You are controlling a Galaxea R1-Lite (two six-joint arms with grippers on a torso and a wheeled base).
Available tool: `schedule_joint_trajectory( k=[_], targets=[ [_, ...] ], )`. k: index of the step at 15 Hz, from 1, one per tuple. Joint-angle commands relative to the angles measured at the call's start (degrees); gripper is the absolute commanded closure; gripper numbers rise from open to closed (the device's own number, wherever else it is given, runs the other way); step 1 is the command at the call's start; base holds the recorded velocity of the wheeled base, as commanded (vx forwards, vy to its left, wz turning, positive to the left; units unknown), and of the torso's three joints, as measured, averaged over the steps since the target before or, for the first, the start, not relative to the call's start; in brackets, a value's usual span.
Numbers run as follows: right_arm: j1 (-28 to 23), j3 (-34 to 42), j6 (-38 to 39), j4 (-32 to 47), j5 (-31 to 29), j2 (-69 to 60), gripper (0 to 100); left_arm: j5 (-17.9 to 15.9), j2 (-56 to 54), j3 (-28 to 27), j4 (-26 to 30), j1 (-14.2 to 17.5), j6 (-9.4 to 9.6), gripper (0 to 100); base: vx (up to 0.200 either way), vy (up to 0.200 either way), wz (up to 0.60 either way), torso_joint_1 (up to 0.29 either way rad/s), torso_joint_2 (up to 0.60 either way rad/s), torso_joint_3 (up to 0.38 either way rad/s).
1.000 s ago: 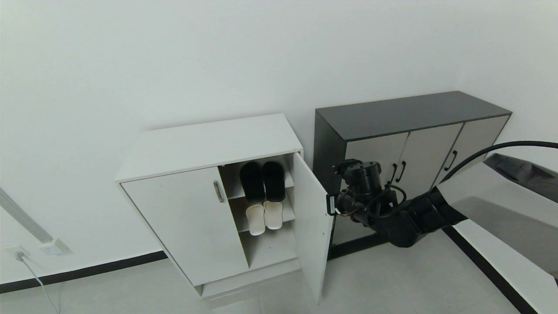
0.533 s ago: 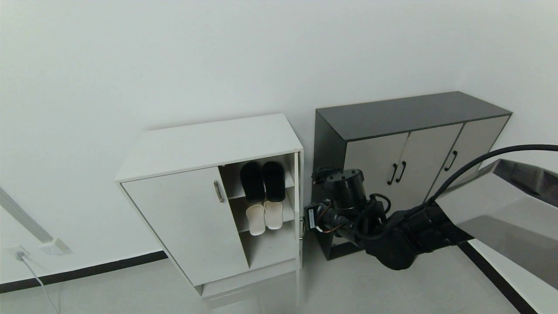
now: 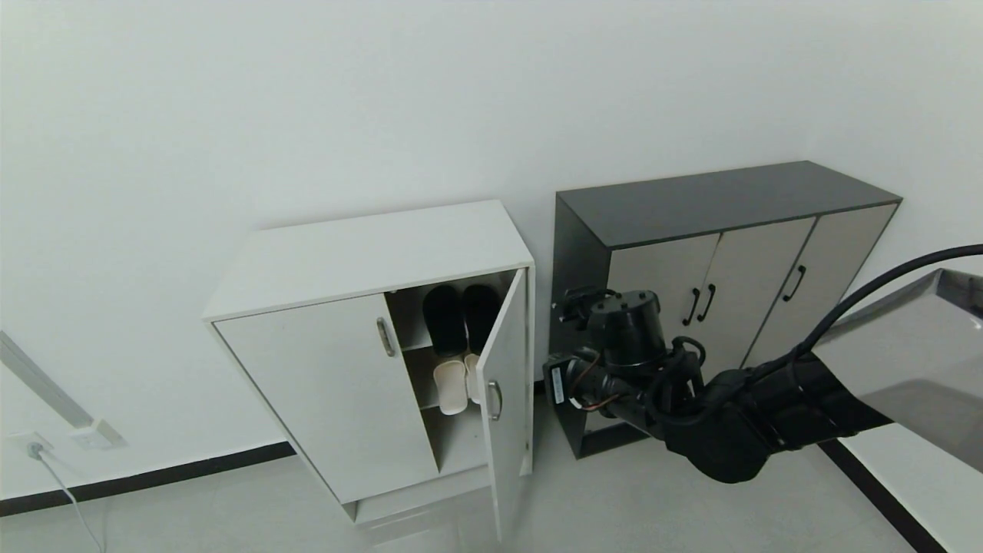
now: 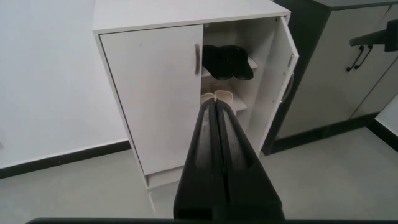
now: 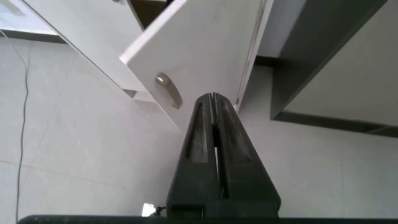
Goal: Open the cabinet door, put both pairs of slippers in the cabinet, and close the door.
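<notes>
Right pincer (image 5: 213, 98) is clenched on nothing, its two fingers pressed flat together, and it sits close in front of the outer face of the white cabinet's (image 3: 369, 253) right door (image 3: 503, 369), near that door's metal handle (image 3: 495, 399); whether the tip touches the panel I cannot tell. Left pincer (image 4: 216, 102) is likewise clenched and holds nothing, pointing at the cabinet front from well back over the floor (image 3: 653, 507). The right door stands ajar, hinged at the cabinet's right side and swung partway out, so its free edge covers part of the opening. The left door (image 3: 330, 384) is flat shut. Inside, the black slippers (image 3: 444, 319) lie side by side on the upper shelf, toes toward the far wall, and the white slippers (image 3: 449, 388) lie side by side on the shelf just below; the door edge hides part of the right slipper of each pair. A dark cabinet (image 3: 714, 200) with grey doors stands just right of the white one, against the same wall. Low on the wall at far left is a socket (image 3: 31, 445) with a cable hanging from it.
</notes>
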Motion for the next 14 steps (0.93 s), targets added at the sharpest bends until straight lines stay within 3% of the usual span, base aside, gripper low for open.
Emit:
schedule_joint_trajectory(
  k=[1, 5, 11, 14],
  targets=[
    [0.02, 0.43, -0.06, -0.13, 0.14, -0.46, 100, 0.01, -0.01, 0.00, -0.01, 0.01, -0.02, 100, 0.000, 0.000, 0.60, 0.007, 0.00, -0.002],
    [-0.16, 0.87, -0.06, -0.49, 0.58, -0.90, 100, 0.01, -0.01, 0.00, -0.01, 0.01, -0.02, 100, 0.000, 0.000, 0.60, 0.006, 0.00, 0.000],
    [-1.39, 3.95, -2.61, -3.12, 0.23, -2.83, 100, 0.10, -0.01, 0.00, -0.01, 0.01, -0.02, 100, 0.000, 0.000, 0.00, 0.000, 0.00, 0.000],
    [-3.23, 9.66, -2.69, -2.07, 0.23, -7.05, 100, 0.19, -0.01, 0.00, -0.01, 0.01, -0.02, 100, 0.000, 0.000, 0.00, 0.000, 0.00, 0.000]
  ],
)
